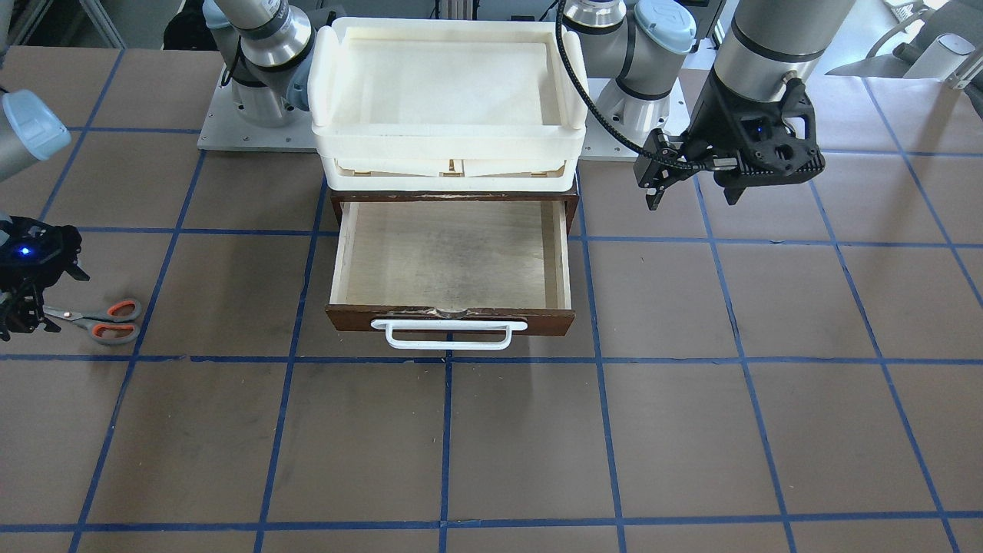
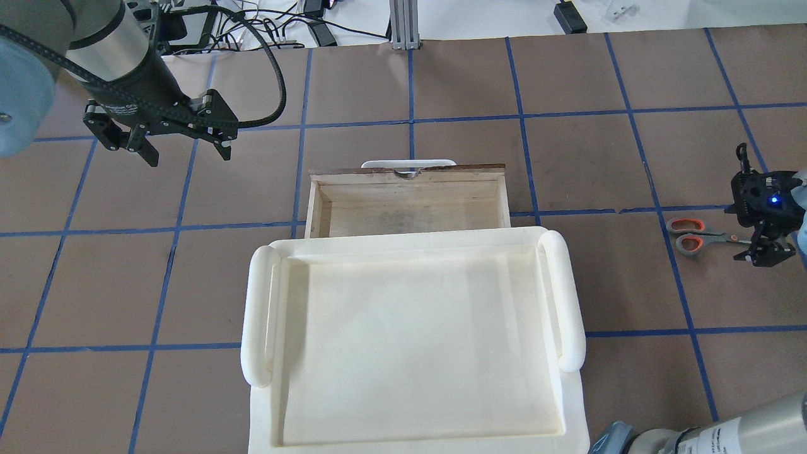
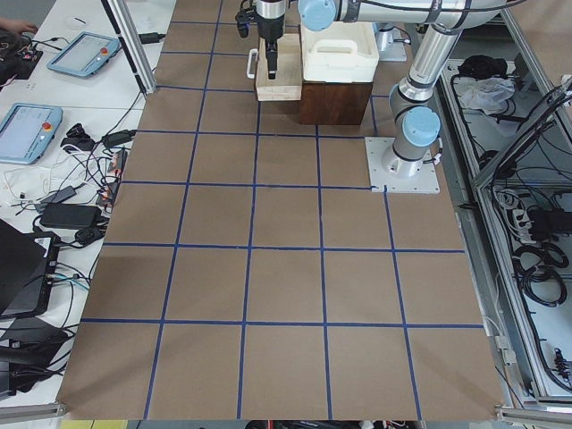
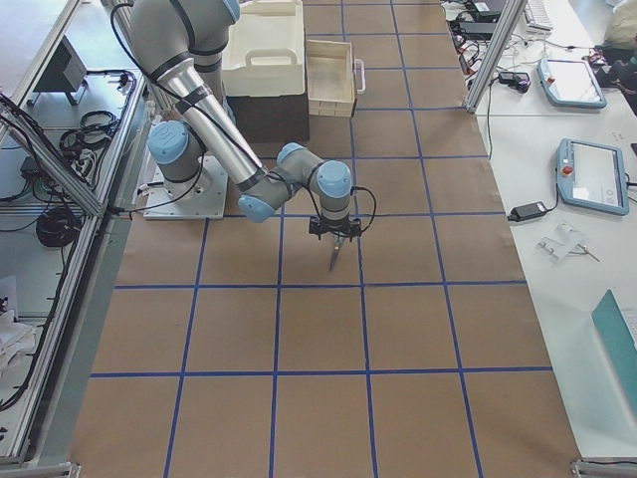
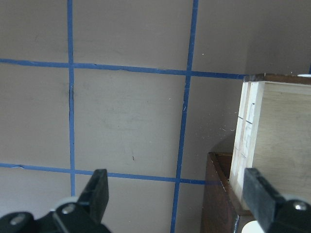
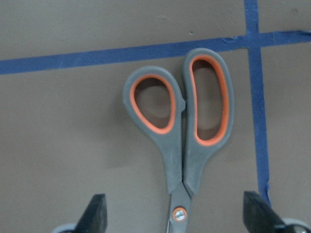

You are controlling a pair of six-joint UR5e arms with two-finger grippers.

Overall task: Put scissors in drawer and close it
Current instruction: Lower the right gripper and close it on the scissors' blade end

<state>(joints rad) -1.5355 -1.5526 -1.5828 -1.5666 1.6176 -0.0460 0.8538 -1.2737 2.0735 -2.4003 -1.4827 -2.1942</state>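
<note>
Hovering right gripper (image 6: 177,217): 2 fingers spread, straddling the pivot
scissors (image 6: 179,150): flat on table, well right of drawer
drawer (image 1: 453,257): pulled open
left gripper (image 2: 188,154): spread, left of drawer
risk: pinch at pivot, handles may swing, slip

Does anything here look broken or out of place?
The drawer looks chipped on its front's top edge, just above the handle. Otherwise nothing stands out: the scissors lie closed on the table, blades under the open right hand.

Silver arms (image 1: 776,46) with pale-blue joint caps (image 1: 665,27); black left hand (image 2: 189,156), cabled; black right hand (image 2: 763,243), blue-lit.
</note>
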